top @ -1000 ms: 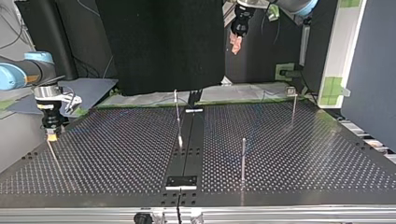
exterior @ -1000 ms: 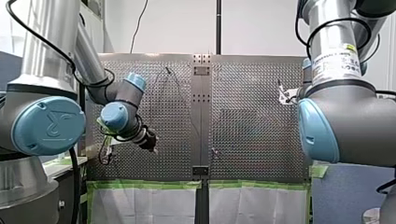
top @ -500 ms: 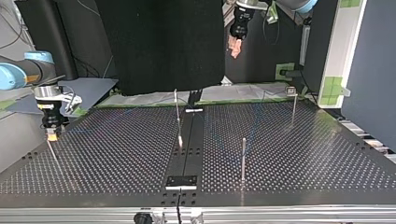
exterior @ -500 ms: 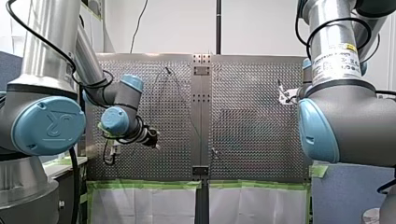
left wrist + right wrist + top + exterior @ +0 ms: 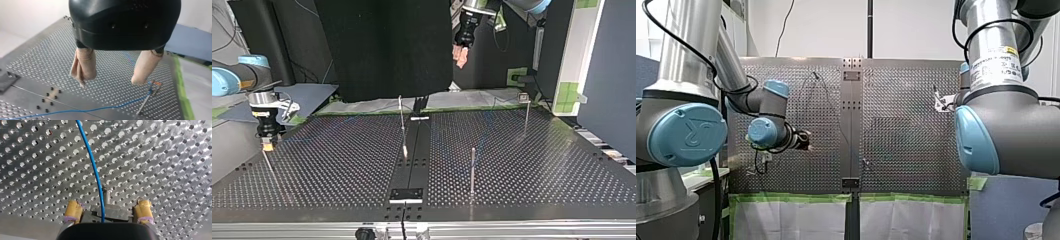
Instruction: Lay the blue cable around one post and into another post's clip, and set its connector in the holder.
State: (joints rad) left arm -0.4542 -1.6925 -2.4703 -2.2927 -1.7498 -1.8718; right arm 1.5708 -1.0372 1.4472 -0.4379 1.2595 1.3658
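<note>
Two grippers, read across the top view: at its left my right gripper (image 5: 267, 144) sits low at the table (image 5: 537, 165) edge, the blue cable (image 5: 93, 170) running ahead of it from a metal block (image 5: 112, 211); whether it grips I cannot tell. Right of the middle, my left gripper (image 5: 459, 50) hangs high, beige pads (image 5: 85, 65) spread, released.

A thin blue cable (image 5: 94, 167) is laid across the perforated counter (image 5: 162, 157); slender metal posts (image 5: 472, 170) are stood upright.
</note>
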